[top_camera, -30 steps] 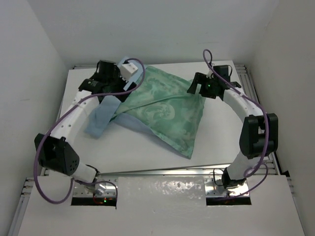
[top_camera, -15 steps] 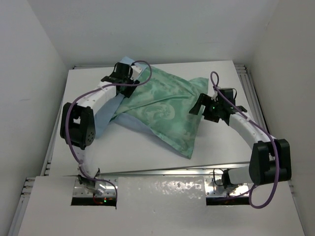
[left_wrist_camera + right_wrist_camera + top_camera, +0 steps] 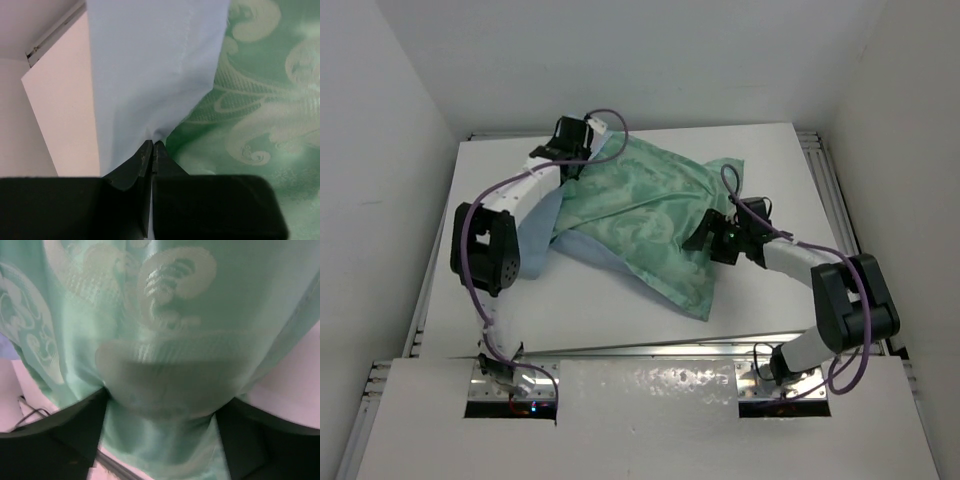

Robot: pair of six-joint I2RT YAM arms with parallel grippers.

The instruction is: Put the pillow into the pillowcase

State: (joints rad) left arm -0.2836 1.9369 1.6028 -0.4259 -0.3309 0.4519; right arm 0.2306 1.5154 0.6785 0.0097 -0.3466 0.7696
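Note:
The pillowcase [image 3: 640,215] lies loosely rumpled on the white table [image 3: 480,170], shiny mint-green side up, with its matte light-blue side [image 3: 535,225] spilling out to the left. The pillow itself is hidden. My left gripper [image 3: 582,168] is at the case's far-left corner. In the left wrist view it [image 3: 152,143] is shut, pinching a pucker where blue fabric [image 3: 150,65] meets green [image 3: 260,100]. My right gripper [image 3: 703,238] is at the case's right edge. In the right wrist view it [image 3: 162,400] has both jaws pressed against a thick green bulge [image 3: 160,315].
White walls close in the table at the back and on both sides. A metal rail [image 3: 820,170] runs along the table's right edge. Bare table [image 3: 610,315] lies between the case and the arm bases.
My left gripper has shut on the case's blue fabric near the far-left corner. My right arm has swung in and forward, and its jaws are closing onto the case's right edge.

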